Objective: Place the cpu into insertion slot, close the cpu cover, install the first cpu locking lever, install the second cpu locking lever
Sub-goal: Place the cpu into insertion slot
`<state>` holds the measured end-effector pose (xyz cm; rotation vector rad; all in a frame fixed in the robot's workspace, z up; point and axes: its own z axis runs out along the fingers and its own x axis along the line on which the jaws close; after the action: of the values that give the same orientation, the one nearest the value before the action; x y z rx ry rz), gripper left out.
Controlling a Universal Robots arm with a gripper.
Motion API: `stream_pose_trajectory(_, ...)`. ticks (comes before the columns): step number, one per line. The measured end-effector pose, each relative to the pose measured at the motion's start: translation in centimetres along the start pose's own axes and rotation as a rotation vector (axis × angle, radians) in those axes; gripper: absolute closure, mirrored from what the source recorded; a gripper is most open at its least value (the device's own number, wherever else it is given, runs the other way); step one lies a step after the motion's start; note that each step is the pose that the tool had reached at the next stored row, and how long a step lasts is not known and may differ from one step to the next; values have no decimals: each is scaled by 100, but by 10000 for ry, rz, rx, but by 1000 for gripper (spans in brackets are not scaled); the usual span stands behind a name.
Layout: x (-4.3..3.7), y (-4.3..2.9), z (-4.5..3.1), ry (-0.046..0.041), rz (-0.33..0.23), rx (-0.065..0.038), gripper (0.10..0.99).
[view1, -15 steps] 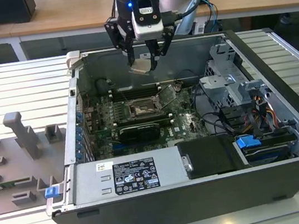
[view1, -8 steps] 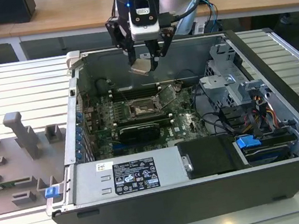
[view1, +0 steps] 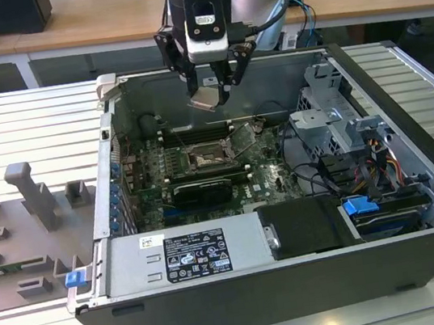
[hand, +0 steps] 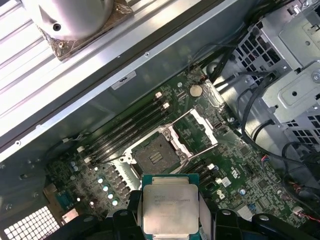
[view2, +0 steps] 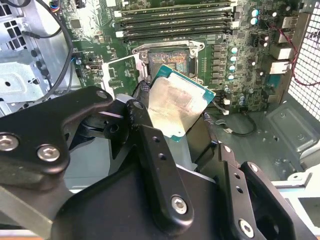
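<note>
Grey desk [view1: 6, 120] is being occupied by an open computer case [view1: 247, 309] — over its motherboard [view1: 272, 175], the cpu [view1: 207, 98] is being clamped by the claw [view1: 211, 90], near the insertion slot [view1: 204, 159], cpu cover [view1: 239, 138] raised — label [view1: 194, 256] print illegible.

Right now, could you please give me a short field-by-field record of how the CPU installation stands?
end effector: shut on the cpu
cpu: held in the air over the motherboard, apart from the slot; looks tilted in the exterior view
insertion slot: bare, with no chip in it
cpu cover: lies open beside the slot
progress: cpu not yet placed, cover not yet closed
</note>
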<state>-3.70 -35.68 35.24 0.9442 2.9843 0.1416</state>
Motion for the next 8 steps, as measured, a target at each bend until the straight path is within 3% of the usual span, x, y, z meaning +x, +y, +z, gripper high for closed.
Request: stream_pose_trajectory(8, 0, 0, 3, -17, 197, -6, 545)
